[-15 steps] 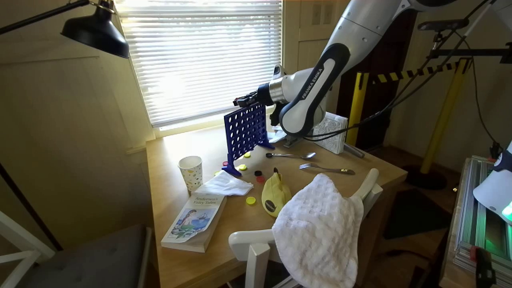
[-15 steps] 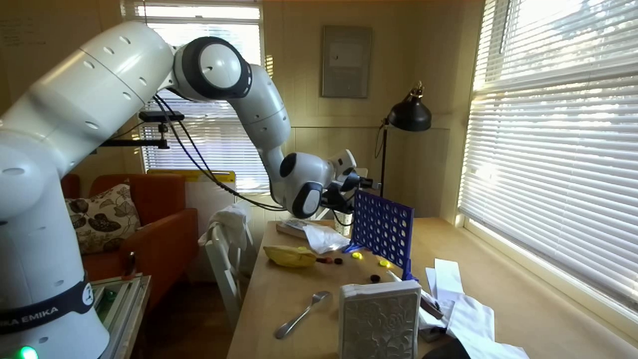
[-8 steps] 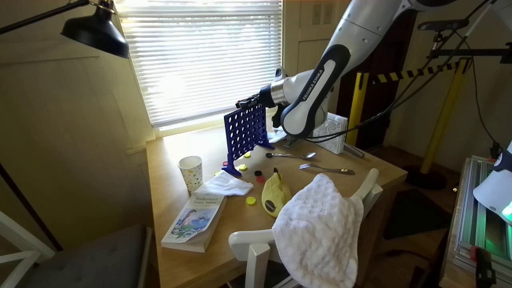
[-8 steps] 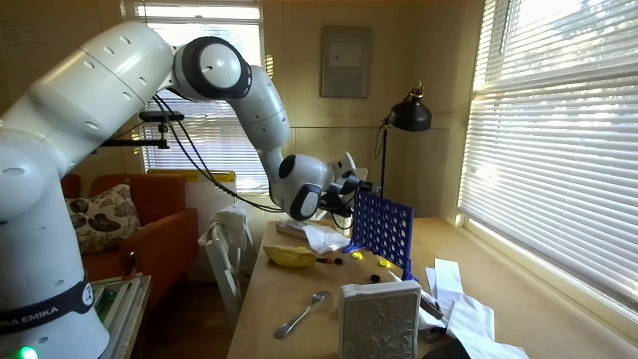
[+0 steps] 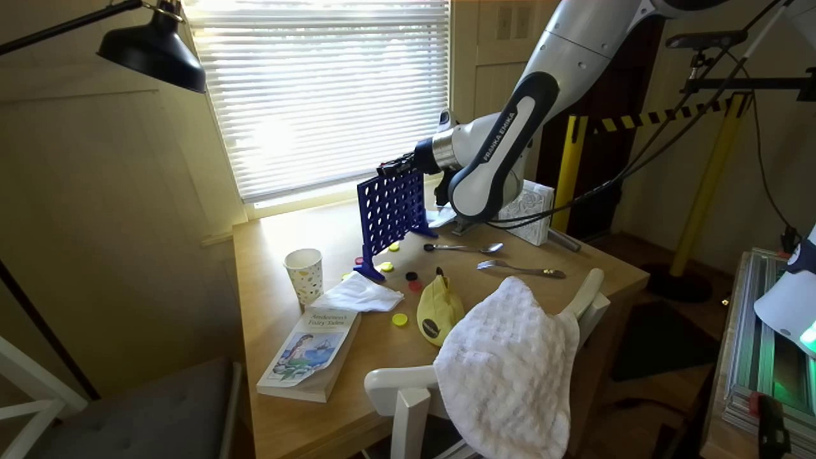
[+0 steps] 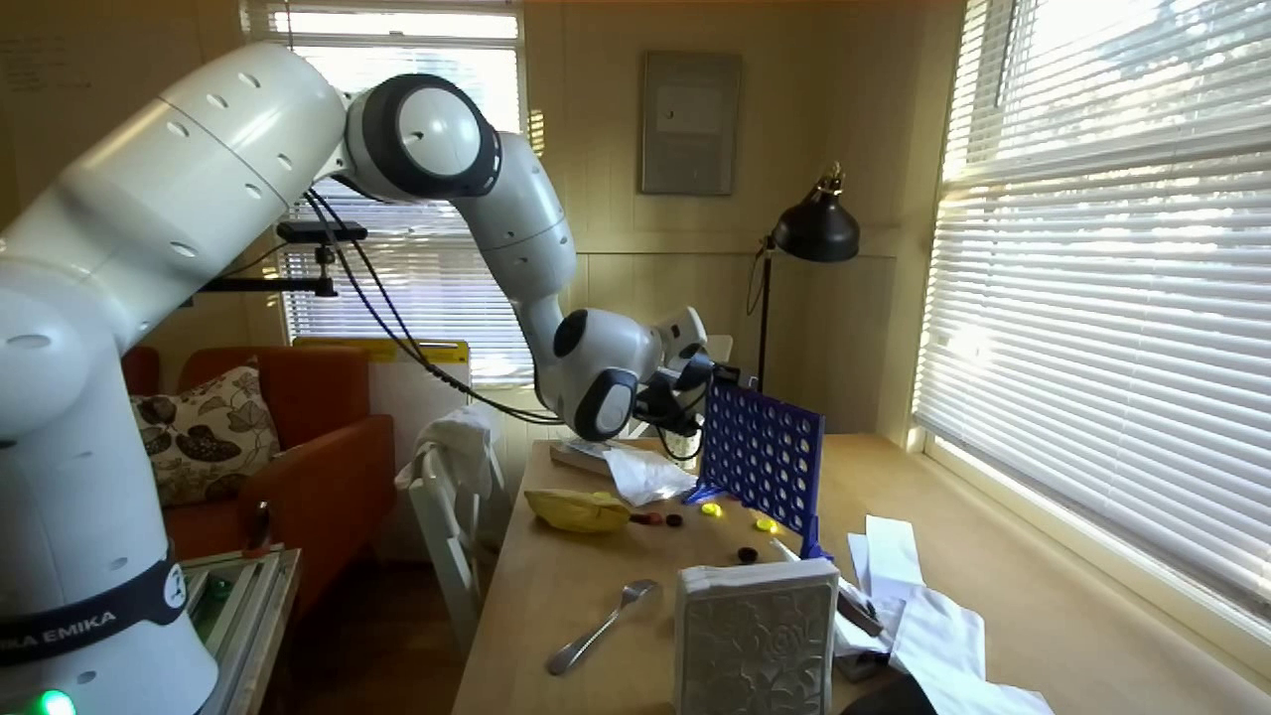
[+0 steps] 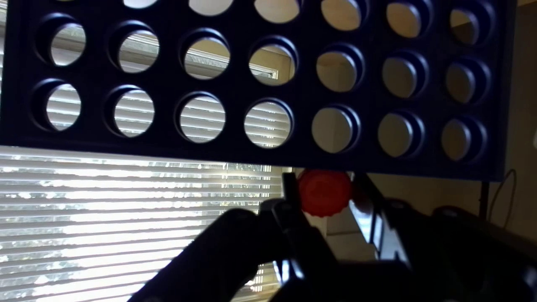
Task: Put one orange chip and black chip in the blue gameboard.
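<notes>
The gripper (image 7: 324, 183) is closed on an orange-red chip (image 7: 324, 193) at the top edge of the blue gameboard (image 7: 237, 89), which stands upright on the bench (image 5: 363, 357); a black chip (image 5: 411, 276) lies there beside a second orange-red chip (image 5: 415, 287).

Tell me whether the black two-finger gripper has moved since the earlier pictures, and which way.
Yes, slightly: in an exterior view, the gripper has moved down and rightward in the picture, judged against the upright dark-blue plastic gameboard.
</notes>
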### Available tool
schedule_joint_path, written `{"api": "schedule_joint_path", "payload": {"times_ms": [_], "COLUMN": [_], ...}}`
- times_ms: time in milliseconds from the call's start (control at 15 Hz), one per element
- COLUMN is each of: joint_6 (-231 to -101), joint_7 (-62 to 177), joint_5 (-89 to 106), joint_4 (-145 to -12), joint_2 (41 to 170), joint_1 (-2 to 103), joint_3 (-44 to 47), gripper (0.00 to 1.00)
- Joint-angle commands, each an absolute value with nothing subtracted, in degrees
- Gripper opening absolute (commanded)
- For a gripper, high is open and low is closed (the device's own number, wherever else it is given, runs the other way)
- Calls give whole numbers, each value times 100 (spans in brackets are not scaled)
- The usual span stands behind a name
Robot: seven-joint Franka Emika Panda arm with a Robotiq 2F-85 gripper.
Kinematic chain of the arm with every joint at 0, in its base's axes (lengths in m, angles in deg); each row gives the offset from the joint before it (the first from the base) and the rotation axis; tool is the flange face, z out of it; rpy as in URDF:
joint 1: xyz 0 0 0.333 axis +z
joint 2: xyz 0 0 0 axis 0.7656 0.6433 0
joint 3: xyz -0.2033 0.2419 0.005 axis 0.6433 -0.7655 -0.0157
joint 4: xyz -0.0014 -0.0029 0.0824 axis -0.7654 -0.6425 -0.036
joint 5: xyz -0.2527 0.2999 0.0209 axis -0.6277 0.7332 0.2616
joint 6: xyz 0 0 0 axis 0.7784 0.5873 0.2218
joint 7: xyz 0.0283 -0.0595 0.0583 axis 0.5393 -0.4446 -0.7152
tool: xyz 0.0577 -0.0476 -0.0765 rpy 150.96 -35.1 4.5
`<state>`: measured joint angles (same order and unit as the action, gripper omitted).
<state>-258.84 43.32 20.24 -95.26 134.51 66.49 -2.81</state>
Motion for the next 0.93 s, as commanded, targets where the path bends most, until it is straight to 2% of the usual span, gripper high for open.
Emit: {"api": "schedule_joint_path", "payload": {"times_ms": [0,67,133,467,600,867], "joint_6": [-25725,-25724,-25715,-25668,-25657,-25671], "joint_7": [4211,4202,4187,4211,4223,4143], "joint_5": [2252,2268,2297,2307,2246,2139], "joint_4": [-9674,-9681,-9689,-9718,-9733,-9780], "joint_2": [13321,13312,13300,13260,13239,13079], "joint_1": [6754,6763,6779,6767,6752,6778], "joint_3": [-246,-242,-234,-239,-248,-238], "gripper": [11,54,63,97,100,100]}}
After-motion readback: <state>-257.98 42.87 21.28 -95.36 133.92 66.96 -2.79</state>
